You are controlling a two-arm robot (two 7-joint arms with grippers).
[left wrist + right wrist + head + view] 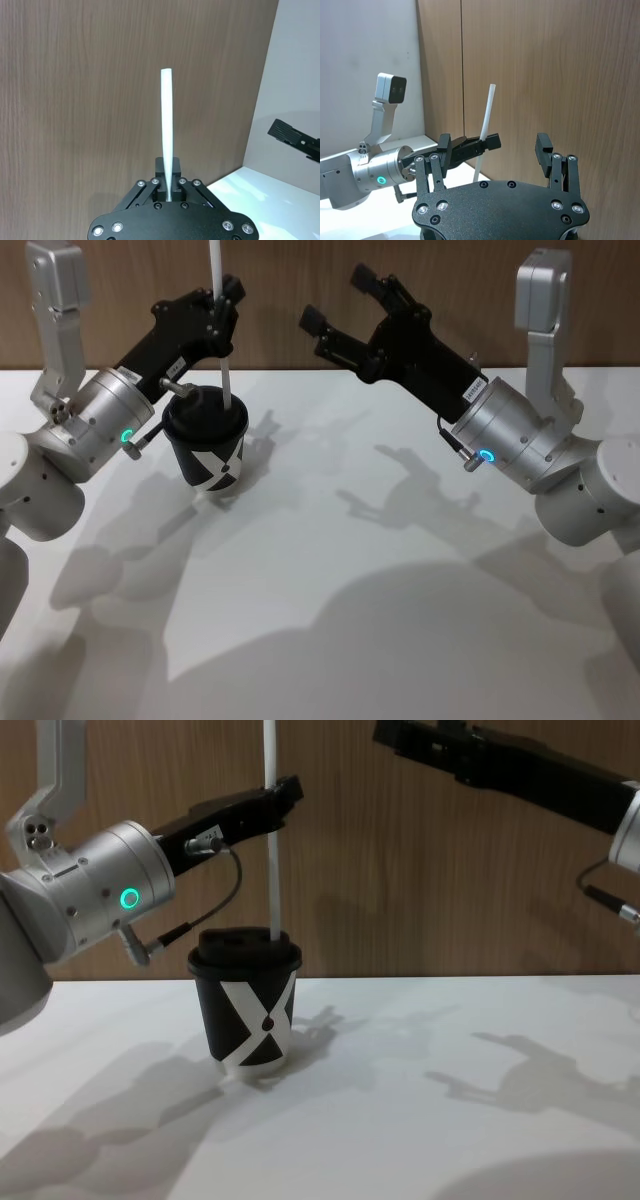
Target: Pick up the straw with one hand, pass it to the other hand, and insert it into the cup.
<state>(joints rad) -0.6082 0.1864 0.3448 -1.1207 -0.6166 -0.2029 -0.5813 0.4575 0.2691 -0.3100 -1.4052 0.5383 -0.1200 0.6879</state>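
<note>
1. your left gripper is clenched on the straw, fingers pinched at about its middle. in the left wrist view the upper half rises straight out from between the pads.
2. the straw stands upright over the cup, which sits on the white table on your left side. in the chest view its lower end meets the domed lid near the rim; you cannot tell whether the tip has entered the hole or only rests on the lid.
3. your right gripper hangs in the air to the right, well apart from the cup, jaws spread wide and holding nothing.
4. handling judgement: the straw looks very light, thin-walled and smooth. expect it to bow if you press down while the tip is off the hole, and to slide in the pads if you grip loosely.
5. grip judgement: the mid-length hold leaves a long free span below the fingers. a lower hold would steer the tip better, but keep the squeeze gentle so the tube does not flatten.
6. the paper cup looks light too; a sideways push from the straw could tip or shift it.
</note>
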